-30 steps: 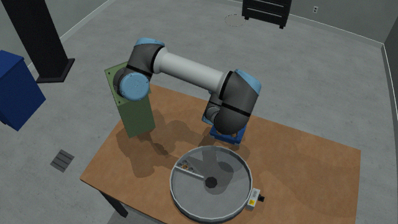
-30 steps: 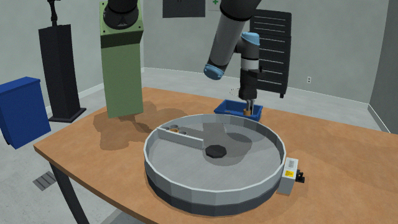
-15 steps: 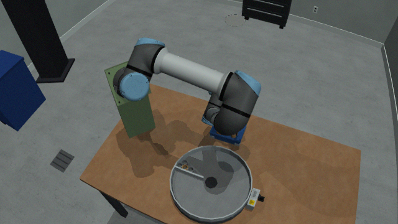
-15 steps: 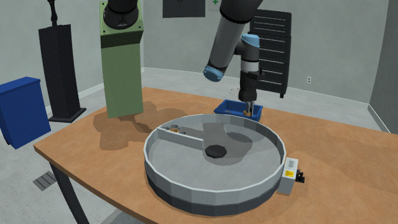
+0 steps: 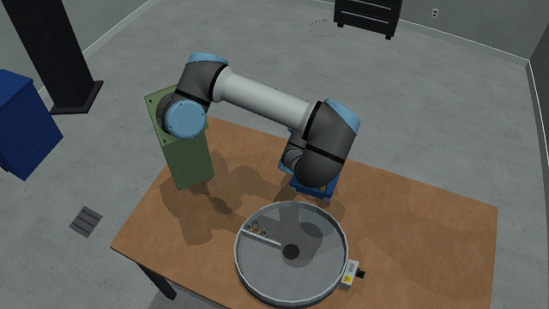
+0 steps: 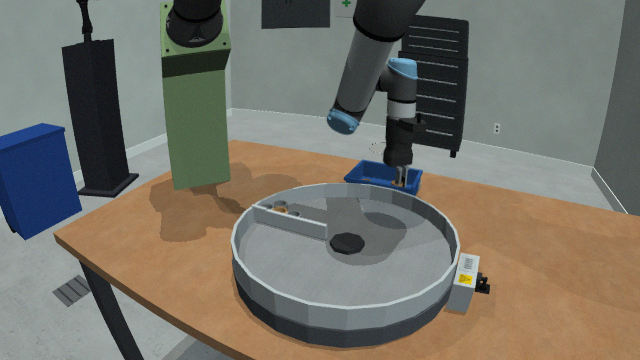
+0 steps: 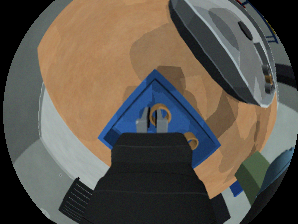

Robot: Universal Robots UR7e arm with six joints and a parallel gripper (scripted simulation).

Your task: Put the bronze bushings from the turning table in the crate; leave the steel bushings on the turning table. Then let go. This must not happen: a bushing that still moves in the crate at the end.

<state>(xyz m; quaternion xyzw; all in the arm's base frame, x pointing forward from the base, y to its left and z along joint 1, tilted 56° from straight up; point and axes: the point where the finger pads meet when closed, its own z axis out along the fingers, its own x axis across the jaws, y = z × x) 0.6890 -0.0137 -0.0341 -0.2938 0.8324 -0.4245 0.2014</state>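
The wooden table carries the turning table, and the arm reaches past it to the blue crate. There the gripper points down, its fingers closed on the wall of one bronze bushing, with one finger inside the ring.

I judge that the placing step is in hand. The next move asks for a low, quiet release, then a straight lift, so that the finger in the hole does not drag the ring and leave it rolling.

A second bronze bushing lies in the crate, apart from the held one. A third bronze bushing is on the turning table near the divider, among the steel bushings, so probably one more trip is necessary, and the steel ones must stay.

The wrist view shows how the fingers meet the ring; the top view hides them under the arm. But the exterior view shows the bronze and steel rings more clearly, while in the wrist view they crowd at the edge.

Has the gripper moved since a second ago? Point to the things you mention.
Yes: in the exterior view, the gripper [image 6: 402, 184] [image 7: 152, 113] has come slightly down, deeper into the crate [image 5: 305, 189] [image 6: 372, 169] [image 7: 199, 125].
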